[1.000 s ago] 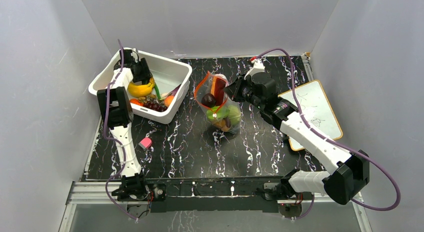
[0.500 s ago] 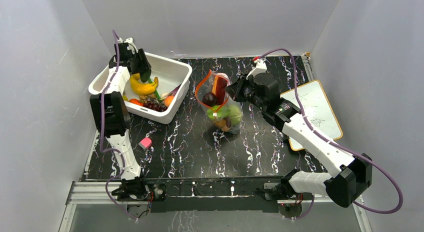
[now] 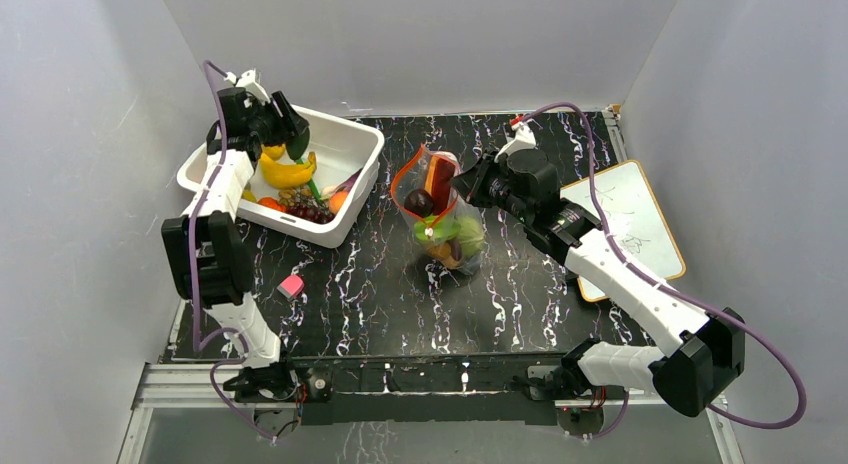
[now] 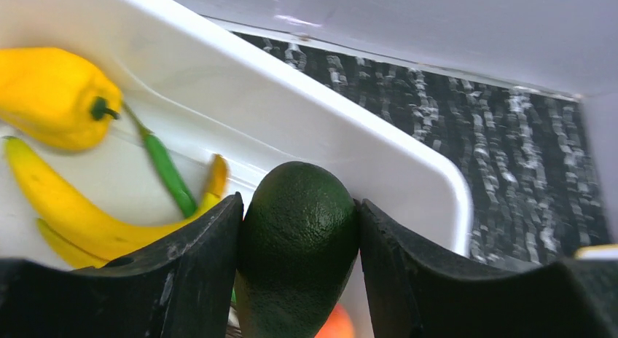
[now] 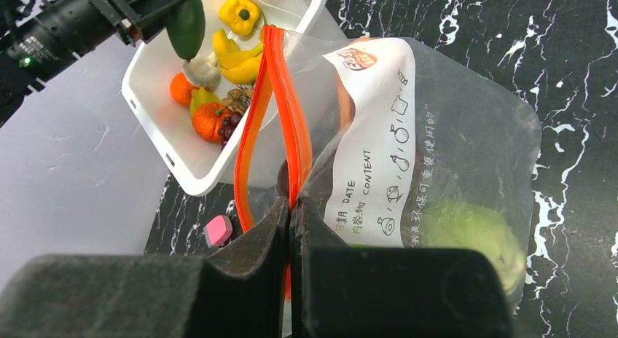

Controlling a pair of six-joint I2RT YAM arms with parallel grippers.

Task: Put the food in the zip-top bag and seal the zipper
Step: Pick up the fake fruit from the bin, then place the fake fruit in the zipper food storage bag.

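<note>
Dark-green plastic, an avocado (image 4: 297, 236), is clamped by the left gripper (image 3: 283, 132), which is held above the far-left corner of the white bin (image 3: 345, 199). Just beside the bin, on the right arm's side, the zip-top bag (image 3: 445, 219) is propped upright with its mouth gaping. 1 side of the red-orange zipper (image 5: 273, 97) is pinched by the right gripper (image 5: 291, 207), whose jaws are pressed together on the strip.

Several pieces are already lodged in the bag: a pale-green cabbage (image 5: 470, 232), a dark eggplant (image 3: 419, 199) and a red piece (image 3: 437, 174), with something yellowish underneath. Inside the bin, a yellow pepper (image 4: 55, 97), a banana (image 4: 73, 214), a green chili (image 4: 167, 170), grapes (image 3: 312, 212) and an orange (image 5: 181, 89) are left.

The loading is judged to be roughly half done. The avocado is not yet carried across from the bin, the other pieces are not yet moved, and the zipper is not yet sealed.
</note>
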